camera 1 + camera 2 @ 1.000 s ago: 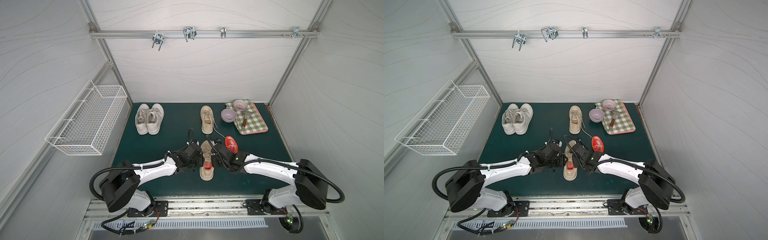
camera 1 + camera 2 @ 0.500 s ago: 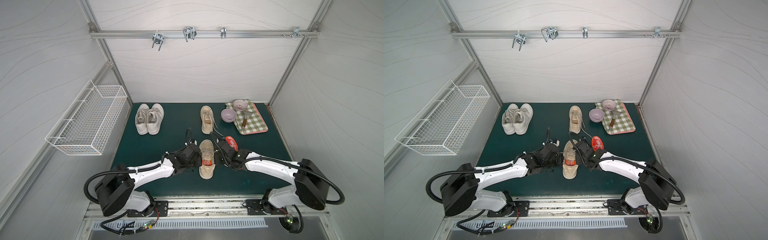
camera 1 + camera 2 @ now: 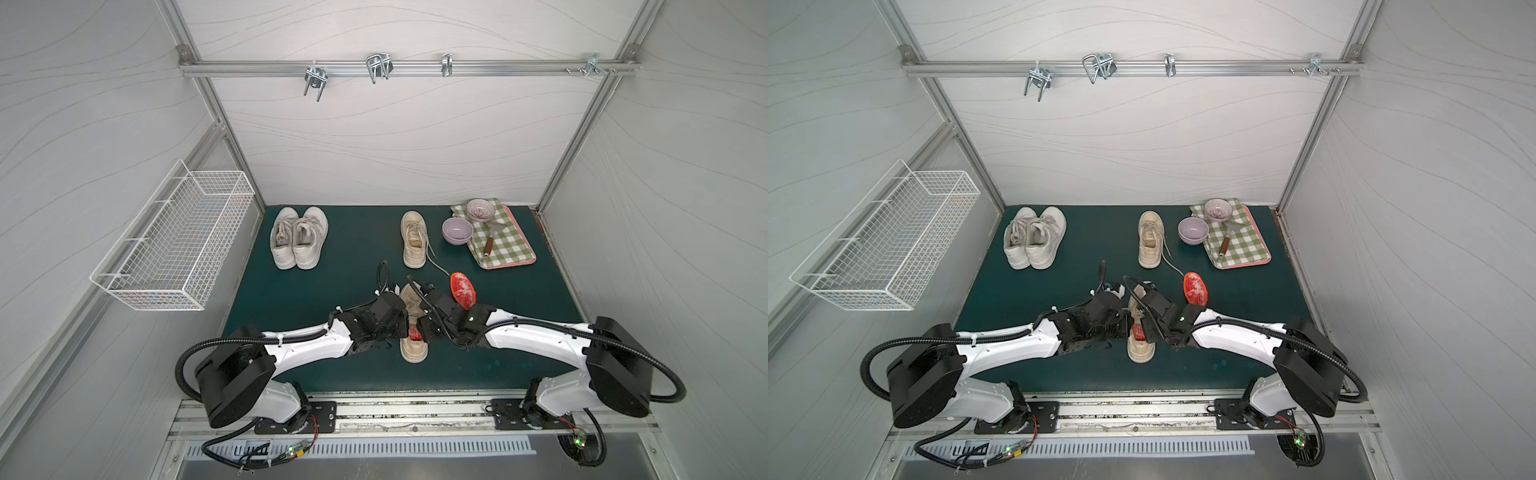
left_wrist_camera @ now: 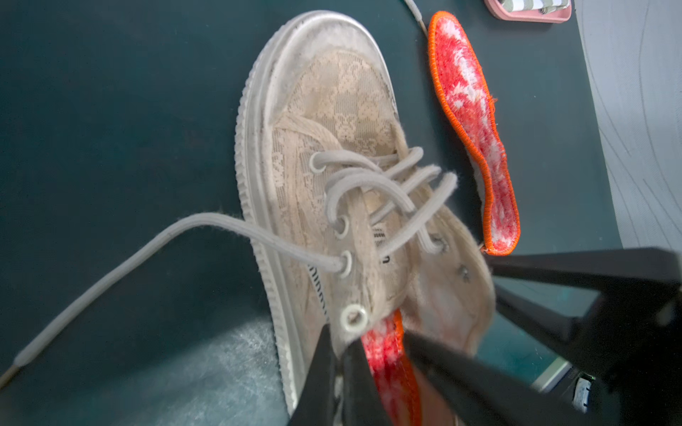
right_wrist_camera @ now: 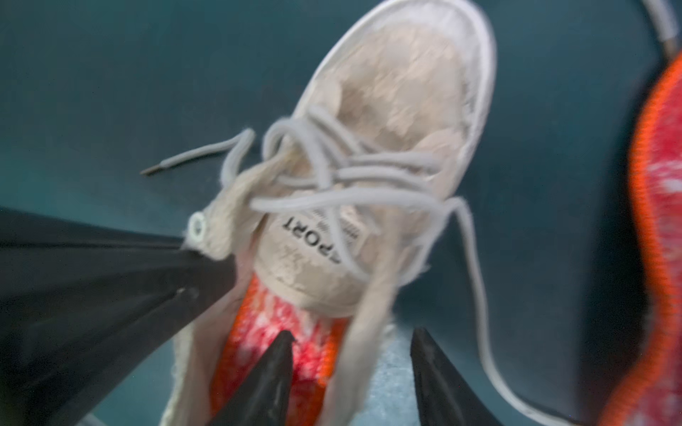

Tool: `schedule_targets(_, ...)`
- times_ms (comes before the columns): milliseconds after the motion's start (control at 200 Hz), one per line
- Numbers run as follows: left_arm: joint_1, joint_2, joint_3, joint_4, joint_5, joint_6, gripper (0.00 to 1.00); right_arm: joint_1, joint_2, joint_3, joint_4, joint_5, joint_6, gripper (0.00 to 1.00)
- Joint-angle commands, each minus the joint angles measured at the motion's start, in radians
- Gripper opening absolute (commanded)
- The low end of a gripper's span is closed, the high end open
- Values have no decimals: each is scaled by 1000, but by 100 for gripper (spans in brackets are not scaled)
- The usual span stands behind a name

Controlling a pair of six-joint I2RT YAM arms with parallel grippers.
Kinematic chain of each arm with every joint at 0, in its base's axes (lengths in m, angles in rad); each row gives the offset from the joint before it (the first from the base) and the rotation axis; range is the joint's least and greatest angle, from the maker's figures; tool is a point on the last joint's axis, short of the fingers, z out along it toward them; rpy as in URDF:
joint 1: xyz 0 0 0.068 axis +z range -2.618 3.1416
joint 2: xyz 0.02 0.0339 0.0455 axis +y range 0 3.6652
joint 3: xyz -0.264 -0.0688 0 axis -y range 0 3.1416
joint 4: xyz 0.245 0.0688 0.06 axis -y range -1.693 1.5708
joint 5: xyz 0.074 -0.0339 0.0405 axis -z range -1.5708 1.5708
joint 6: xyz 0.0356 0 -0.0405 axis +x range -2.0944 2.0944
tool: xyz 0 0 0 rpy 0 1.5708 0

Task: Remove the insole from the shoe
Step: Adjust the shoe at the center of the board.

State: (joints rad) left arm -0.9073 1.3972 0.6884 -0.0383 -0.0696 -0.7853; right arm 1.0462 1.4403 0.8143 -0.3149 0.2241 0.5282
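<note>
Left wrist view: L gripper [image 4: 337, 357] pinched shut on shoe [image 4: 332, 147] eyelet flap, prob. to spread the opening.
R gripper [image 5: 350, 335] jaws apart, holding nothing. One finger [image 5: 269, 369] on insole [image 5: 258, 317] inside shoe, other outside wall; looks set to pinch edge.
Spare insole [image 3: 462, 289] just beside, R side.
Bare mat [image 3: 291, 299] behind heel = pull-out room.

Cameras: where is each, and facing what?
Top views: overhead pair looking down on green mat; left arm and right arm meet at beige shoe.
Left wrist: on left arm, facing shoe's laces; left gripper pinches eyelet edge.
Right wrist: on right arm, facing into the shoe; right gripper open over the insole.
Shared: wrist views both show the loose insole.
</note>
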Motion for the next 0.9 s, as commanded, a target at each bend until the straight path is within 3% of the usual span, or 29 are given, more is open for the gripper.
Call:
schedule_targets(0,-4,-4,8,78,-3,-18,0,14,29,14,-23,-27,-14,64)
schedule_targets(290,-4,-18,3,76,-9,-12,3,15,107,32,-60,92,33,79)
schedule_targets(535,-5,-21,-6,68,-15,-8,9,15,98,31,21,216,52,78)
schedule_targets(895,-5,8,19,47,-8,36,29,9,11,9,102,333,70,76)
